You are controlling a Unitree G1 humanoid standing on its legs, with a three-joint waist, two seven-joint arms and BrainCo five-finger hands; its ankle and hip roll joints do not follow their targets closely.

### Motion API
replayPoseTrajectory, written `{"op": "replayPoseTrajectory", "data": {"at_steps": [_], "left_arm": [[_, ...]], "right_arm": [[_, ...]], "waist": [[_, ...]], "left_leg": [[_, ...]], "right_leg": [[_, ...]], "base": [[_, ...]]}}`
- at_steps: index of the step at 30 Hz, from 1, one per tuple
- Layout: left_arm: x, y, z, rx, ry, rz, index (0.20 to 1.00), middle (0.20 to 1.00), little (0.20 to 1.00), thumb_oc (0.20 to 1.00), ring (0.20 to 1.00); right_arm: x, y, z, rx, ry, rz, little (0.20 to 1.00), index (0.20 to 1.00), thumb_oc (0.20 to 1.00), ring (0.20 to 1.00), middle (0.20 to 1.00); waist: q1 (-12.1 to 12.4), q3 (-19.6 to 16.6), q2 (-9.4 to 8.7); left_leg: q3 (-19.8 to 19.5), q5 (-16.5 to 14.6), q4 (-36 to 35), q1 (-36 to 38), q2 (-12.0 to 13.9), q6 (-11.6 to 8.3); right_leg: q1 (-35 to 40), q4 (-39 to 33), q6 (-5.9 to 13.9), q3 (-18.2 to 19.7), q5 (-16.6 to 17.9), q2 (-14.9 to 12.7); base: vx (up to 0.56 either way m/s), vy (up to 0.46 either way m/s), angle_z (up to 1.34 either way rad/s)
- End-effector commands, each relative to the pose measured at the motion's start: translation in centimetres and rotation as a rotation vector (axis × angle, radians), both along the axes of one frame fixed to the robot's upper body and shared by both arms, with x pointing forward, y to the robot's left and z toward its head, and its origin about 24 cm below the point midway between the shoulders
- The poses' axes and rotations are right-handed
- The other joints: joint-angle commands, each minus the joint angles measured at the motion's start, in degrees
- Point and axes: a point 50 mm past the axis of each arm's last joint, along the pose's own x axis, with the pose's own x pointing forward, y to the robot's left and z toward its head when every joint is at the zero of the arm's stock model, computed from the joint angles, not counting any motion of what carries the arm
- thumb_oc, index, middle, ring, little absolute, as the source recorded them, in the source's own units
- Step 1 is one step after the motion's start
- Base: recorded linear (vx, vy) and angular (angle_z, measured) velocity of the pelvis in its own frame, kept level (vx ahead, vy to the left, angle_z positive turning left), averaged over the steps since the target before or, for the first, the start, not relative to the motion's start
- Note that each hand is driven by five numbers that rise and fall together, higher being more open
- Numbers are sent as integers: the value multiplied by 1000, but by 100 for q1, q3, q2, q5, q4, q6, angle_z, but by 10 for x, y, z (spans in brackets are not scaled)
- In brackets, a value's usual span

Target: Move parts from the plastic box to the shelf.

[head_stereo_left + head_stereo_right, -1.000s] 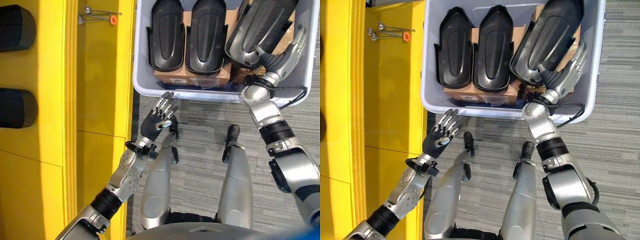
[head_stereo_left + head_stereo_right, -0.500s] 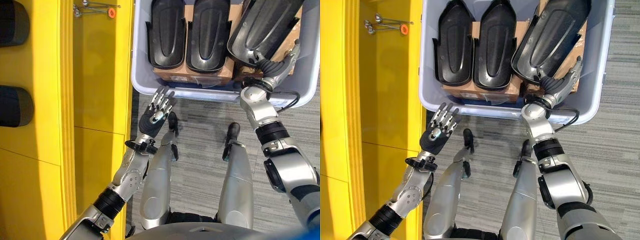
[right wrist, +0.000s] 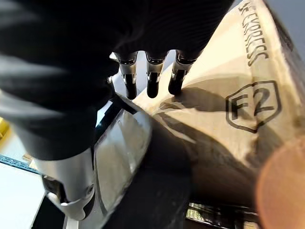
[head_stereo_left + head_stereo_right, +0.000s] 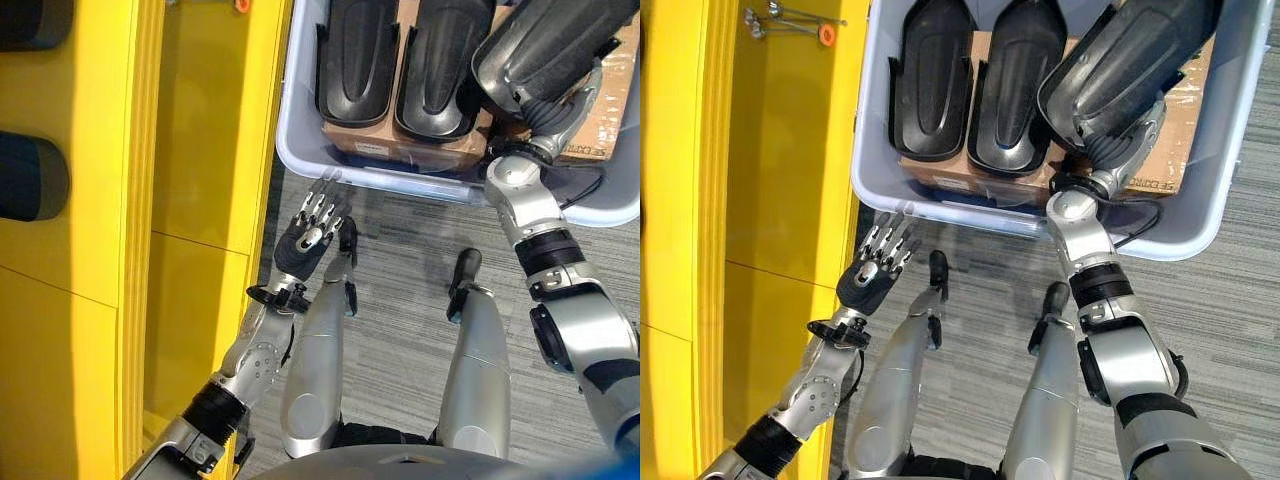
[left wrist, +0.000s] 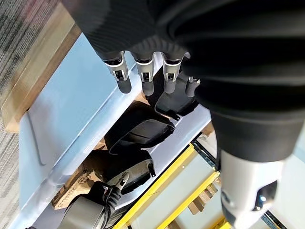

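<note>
Left eye view: since a second ago the whole picture has shifted, so the camera moved. Against the box (image 4: 300, 150), though, the left hand (image 4: 308, 235) has come no closer; its straight, spread fingers now hang just short of the near wall, holding nothing. The right hand (image 4: 560, 115) stays under the tilted part (image 4: 545, 50), which is still propped up at the box's right end. So the lift looks under way but not finished.

Right eye view: two more parts (image 4: 975, 80) lie side by side on cardboard (image 4: 1180, 150) in the box. The shelf (image 4: 770, 150) stands just left of the box.

Left wrist view: relaxed fingers (image 5: 145, 78) point at the box wall, apart from it, with parts beyond.

Right wrist view: fingers (image 3: 152, 78) reach over the cardboard while the thumb lies along the part's glossy edge (image 3: 124, 143); whether they clamp it I cannot tell.
</note>
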Motion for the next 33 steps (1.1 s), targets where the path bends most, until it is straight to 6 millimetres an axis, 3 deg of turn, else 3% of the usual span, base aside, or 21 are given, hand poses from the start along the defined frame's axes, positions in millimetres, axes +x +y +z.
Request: {"op": "replayPoseTrajectory", "data": {"at_steps": [1, 10, 20, 29, 33], "left_arm": [[-9, -3, 25, -5, -144, -44, 1000, 1000, 1000, 1000, 1000], [-6, 0, 31, 20, -150, -38, 1000, 1000, 1000, 1000, 1000], [-8, -3, 32, 15, -151, -50, 1000, 1000, 1000, 1000, 1000], [-8, -2, 30, -1, -149, -46, 1000, 1000, 1000, 1000, 1000], [-4, 1, 32, 8, -147, -38, 1000, 1000, 1000, 1000, 1000]], "right_arm": [[2, -14, 33, 90, -90, 25, 1000, 1000, 1000, 1000, 1000], [7, -35, 15, 347, -60, 26, 1000, 1000, 1000, 1000, 1000], [-3, -36, 33, 157, -165, -101, 1000, 1000, 1000, 1000, 1000], [4, -23, 11, 152, -31, 3, 1000, 1000, 1000, 1000, 1000], [12, -20, 1, 139, 110, 66, 1000, 1000, 1000, 1000, 1000]], "waist": [[84, -72, 379], [139, -72, 296], [125, -72, 309], [101, -72, 338], [142, -72, 304]], "left_leg": [[-169, -861, 375, -99, -543, 287], [-188, -912, 460, -226, -534, 299], [-169, -924, 478, -292, -540, 316], [-118, -902, 468, -314, -532, 302], [-131, -889, 482, -358, -517, 294]], "right_leg": [[308, 159, -369, 32, -435, 610], [259, 164, -361, -8, -444, 659], [200, 154, -347, -21, -419, 670], [164, 116, -363, -17, -398, 661], [133, 126, -361, -63, -386, 664]], "base": [[8, -35, 2], [5, -33, 5], [0, -1, 0], [-1, 11, -1], [0, 0, 0]]}}
